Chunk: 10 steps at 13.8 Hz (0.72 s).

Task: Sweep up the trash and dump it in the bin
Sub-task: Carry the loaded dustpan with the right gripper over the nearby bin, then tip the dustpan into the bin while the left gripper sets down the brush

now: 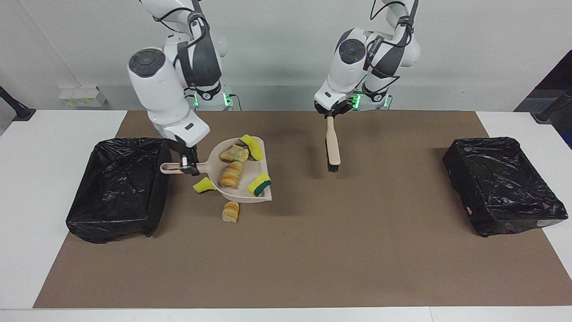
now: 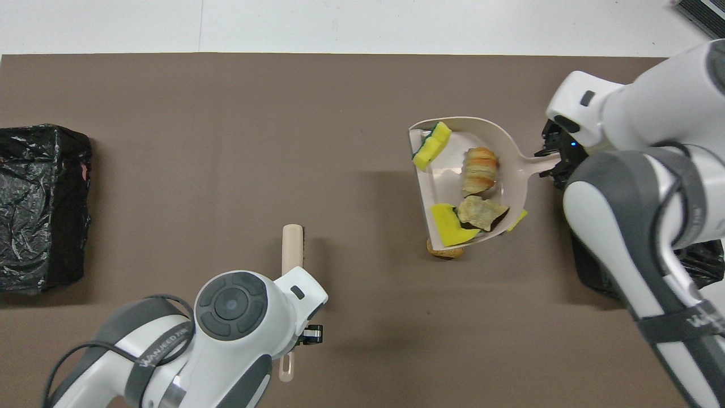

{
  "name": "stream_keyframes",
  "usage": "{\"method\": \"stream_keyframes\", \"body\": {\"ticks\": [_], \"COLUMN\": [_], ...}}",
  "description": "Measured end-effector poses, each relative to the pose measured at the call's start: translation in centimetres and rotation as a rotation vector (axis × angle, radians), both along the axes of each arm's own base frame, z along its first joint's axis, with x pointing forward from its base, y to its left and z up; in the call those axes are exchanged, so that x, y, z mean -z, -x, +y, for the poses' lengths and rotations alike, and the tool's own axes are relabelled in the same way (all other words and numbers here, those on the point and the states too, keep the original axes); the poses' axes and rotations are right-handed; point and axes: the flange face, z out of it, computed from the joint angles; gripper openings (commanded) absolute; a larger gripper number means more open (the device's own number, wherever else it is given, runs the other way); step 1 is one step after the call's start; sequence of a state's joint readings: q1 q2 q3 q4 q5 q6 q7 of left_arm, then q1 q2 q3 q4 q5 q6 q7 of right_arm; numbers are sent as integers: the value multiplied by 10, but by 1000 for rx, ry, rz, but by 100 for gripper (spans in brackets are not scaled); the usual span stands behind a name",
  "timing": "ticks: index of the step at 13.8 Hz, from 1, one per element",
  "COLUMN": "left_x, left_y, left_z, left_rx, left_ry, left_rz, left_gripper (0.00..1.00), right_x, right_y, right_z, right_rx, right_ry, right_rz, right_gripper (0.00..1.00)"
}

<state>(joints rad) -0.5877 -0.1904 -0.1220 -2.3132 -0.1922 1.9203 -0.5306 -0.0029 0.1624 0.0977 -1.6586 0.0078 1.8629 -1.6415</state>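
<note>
Right gripper is clamping the handle of the beige dustpan, carrying it in the air w/ the pan end pointing away from the gripper toward the table's middle. Black-lined bin is sitting just beside the gripper, at the right arm's end of the table.

Riding in the pan: four trash pieces, i.e. two yellow sponge chunks w/ green layers, a striped bread-like roll and a torn crusty piece. Not yet collected: a plain yellow sponge wedge showing under the pan's edge near the gripper, a striped roll on the brown mat, and another bread piece peeking out below the pan in the overhead view.

Handling, as I judge it: scraps are looking light, soft, foam-like and loose, so they're liable to slide or bounce if the pan is tipping too soon. Pan is looking like rigid smooth plastic w/ a low lip, so the handle is the sensible hold; keeping it level till it's over the bin seems wise.

Left gripper is gripping a hand brush by its pale handle, bristles hanging down off the mat, moving.
</note>
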Motion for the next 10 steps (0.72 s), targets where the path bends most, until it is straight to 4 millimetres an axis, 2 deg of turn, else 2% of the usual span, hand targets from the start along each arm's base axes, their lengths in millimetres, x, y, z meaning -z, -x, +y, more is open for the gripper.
{"method": "stream_keyframes", "body": {"ticks": [2,4,6,8,10], "left_x": [25,35,38,40,47], "left_y": [14,18,23,27,30], "left_z": [-4,-7,-14,-17,-16], "left_rx": [4,-26,-28,-29,-41], "left_ry": [2,10,14,14,10], "left_rz": [-1,8,-1,-3,-2], "left_gripper": [0,0,0,0,0], "right_x": [-1,0,1,-2,-5], "right_y": [0,7,19,34,46], "right_z": [-70,-144,-207,-256,-287], "right_rx": [-20,-28,-22,8,27], "right_ry": [-36,-45,-40,-19,61], "right_rz": [-1,-6,-13,-20,-6], "right_gripper": [0,0,0,0,0]}}
